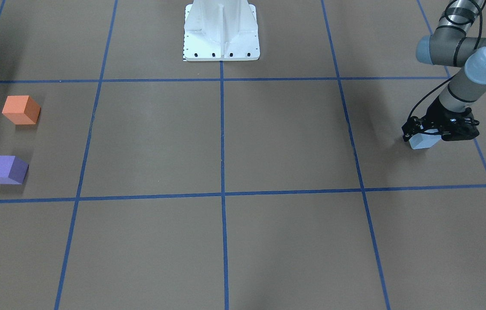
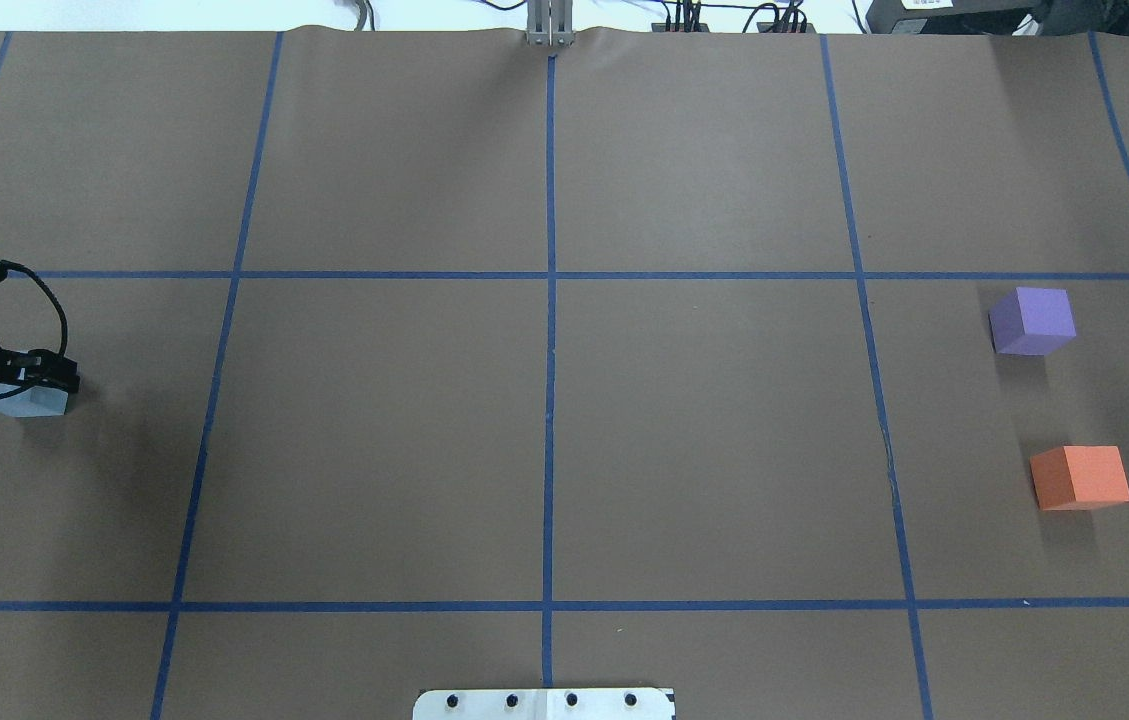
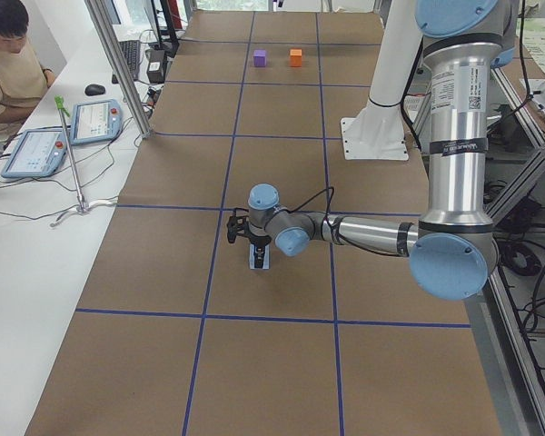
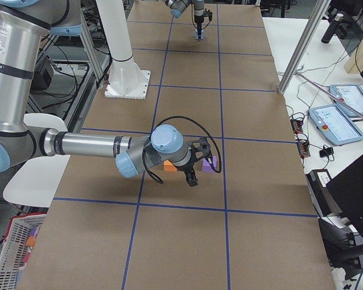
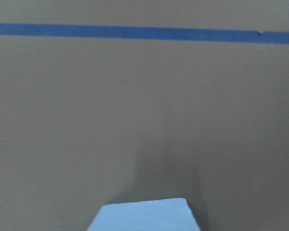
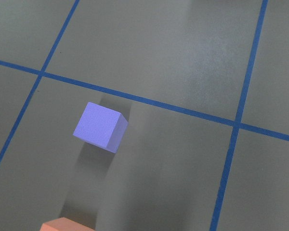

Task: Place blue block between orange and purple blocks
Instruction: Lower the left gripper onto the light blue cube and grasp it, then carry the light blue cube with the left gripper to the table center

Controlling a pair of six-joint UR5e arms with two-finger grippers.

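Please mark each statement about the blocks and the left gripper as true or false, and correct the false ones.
1. The blue block already lies between the two other blocks. False: it is far from them, at the opposite end of the table.
2. The orange block and the purple block stand apart, with a gap between them. True.
3. The left gripper is down at the blue block. True.
4. The purple block is stacked on the orange block. False: each rests on the table by itself.
5. The orange block is nearer to the robot's base than the purple block. True.
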